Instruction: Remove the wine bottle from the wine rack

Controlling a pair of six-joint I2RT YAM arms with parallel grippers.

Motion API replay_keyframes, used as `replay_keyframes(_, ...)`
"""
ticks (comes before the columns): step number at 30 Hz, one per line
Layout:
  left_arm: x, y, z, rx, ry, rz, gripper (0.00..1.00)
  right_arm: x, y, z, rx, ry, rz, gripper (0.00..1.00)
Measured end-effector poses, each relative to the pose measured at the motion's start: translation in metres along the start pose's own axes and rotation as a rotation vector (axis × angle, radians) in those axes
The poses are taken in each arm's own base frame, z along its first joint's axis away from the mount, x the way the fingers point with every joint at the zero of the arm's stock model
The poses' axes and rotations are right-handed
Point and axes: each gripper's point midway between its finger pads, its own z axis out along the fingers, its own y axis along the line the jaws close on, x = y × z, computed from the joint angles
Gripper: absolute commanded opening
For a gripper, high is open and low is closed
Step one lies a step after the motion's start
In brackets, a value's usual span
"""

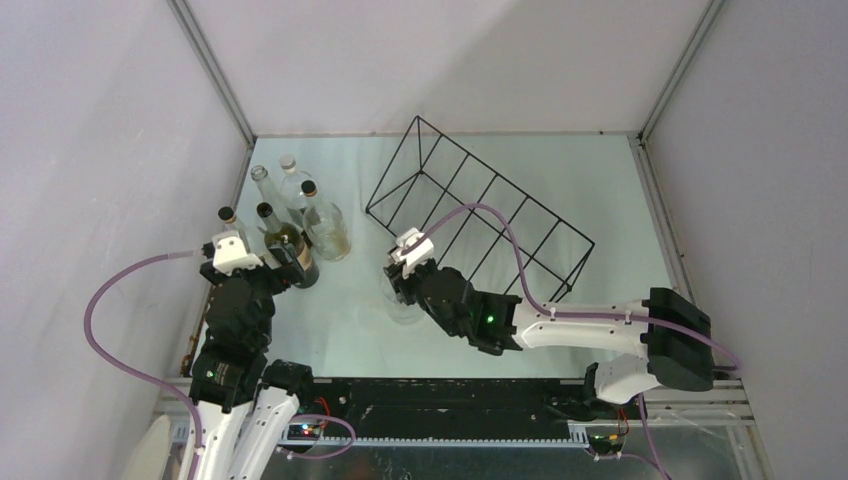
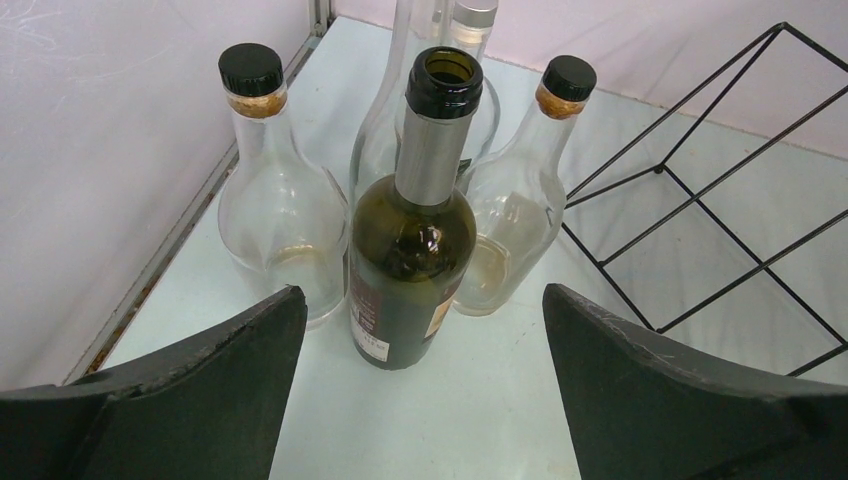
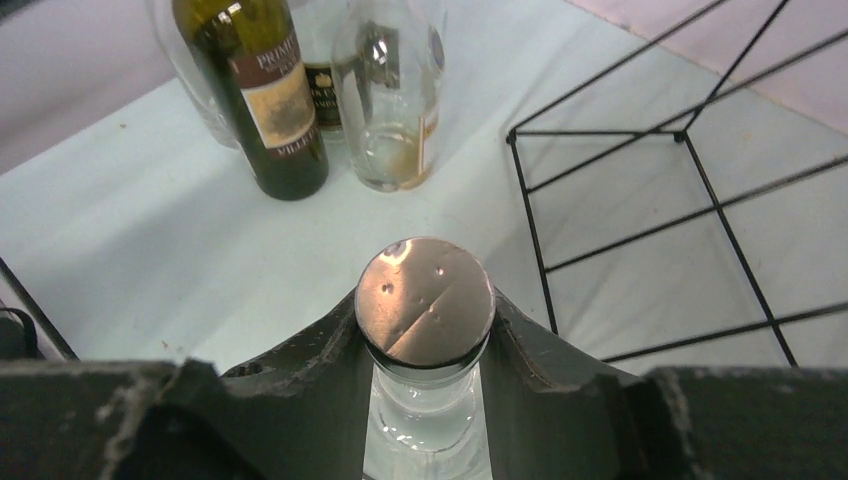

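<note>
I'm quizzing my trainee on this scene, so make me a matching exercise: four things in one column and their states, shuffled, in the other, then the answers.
Things:
1. wine rack
2. dark green bottle
3. silver-capped bottle
4. left gripper

States:
A. open, holding nothing
B. clamped at the neck by the right gripper
C. black wire, no bottle inside
D. uncapped, standing upright

Pairs: 1-C, 2-D, 3-B, 4-A
</note>
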Motion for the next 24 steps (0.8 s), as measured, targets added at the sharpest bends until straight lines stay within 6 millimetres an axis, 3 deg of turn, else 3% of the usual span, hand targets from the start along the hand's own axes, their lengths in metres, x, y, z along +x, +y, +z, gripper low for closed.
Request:
replay_keyframes(7,0.001,-0.003,0.001,0.013,0.007,0.002,0.96,0.033,-0.003,-0.016,0.032,0.066,0.02,0.0)
replay_keyframes(12,0.002,-0.003,0.001,0.016,0.011,0.004,0.96,0.038,0.006,-0.027,0.022,0.085,0.019,0.02)
replay_keyframes(17,0.002,-0.004,0.001,0.018,0.012,0.004,0.96,0.033,0.008,-0.036,0.018,0.09,0.059,0.26)
replay_keyframes(24,0.003,-0.005,0.002,0.024,0.017,0.006,0.96,0.046,-0.001,-0.043,0.063,0.142,0.079,0.48)
